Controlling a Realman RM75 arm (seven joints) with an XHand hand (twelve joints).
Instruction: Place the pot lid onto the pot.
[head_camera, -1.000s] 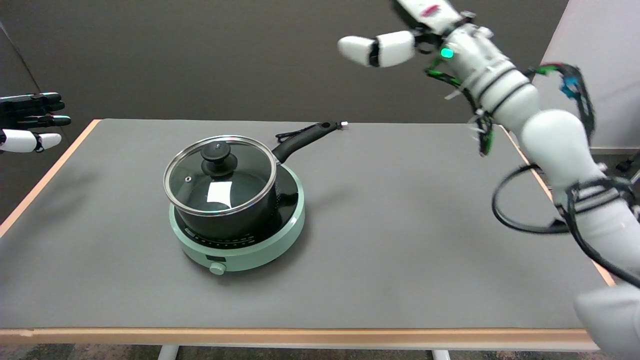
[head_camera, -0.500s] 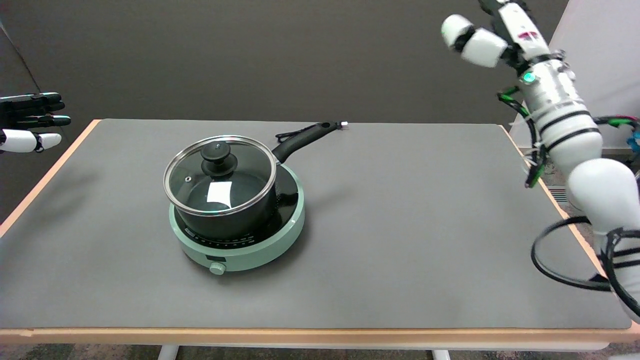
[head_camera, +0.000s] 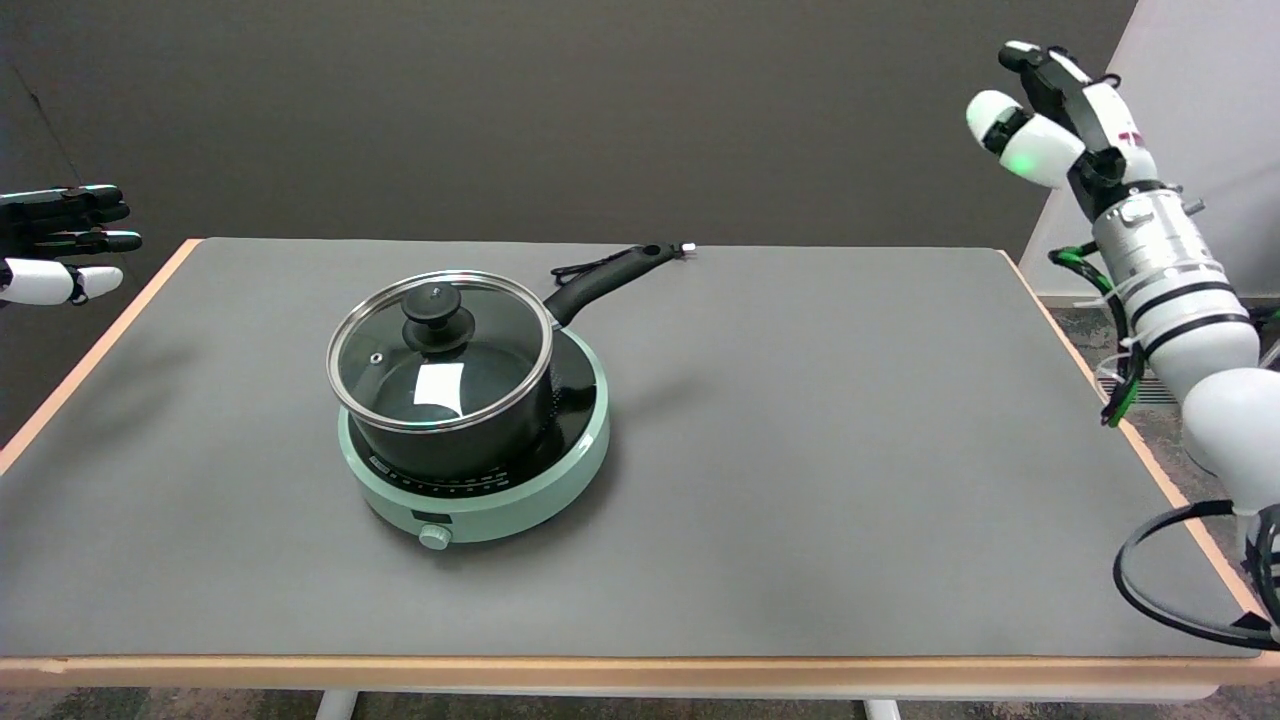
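Task looks done — the pot lid (head_camera: 440, 348) sits level on the pot (head_camera: 470, 420), left of centre on the tabletop (head_camera: 850, 450); nothing appears left but parking the arm. Right hand (head_camera: 1060, 125) is raised beyond the far right edge, well apart from the pot, fingers loosely spread, holding nothing. Lid: round clear glass, metal rim, black knob. Pot: black, long handle, on a round pale-green hotplate (head_camera: 480, 500). Tabletop: matte grey — wood-edged.
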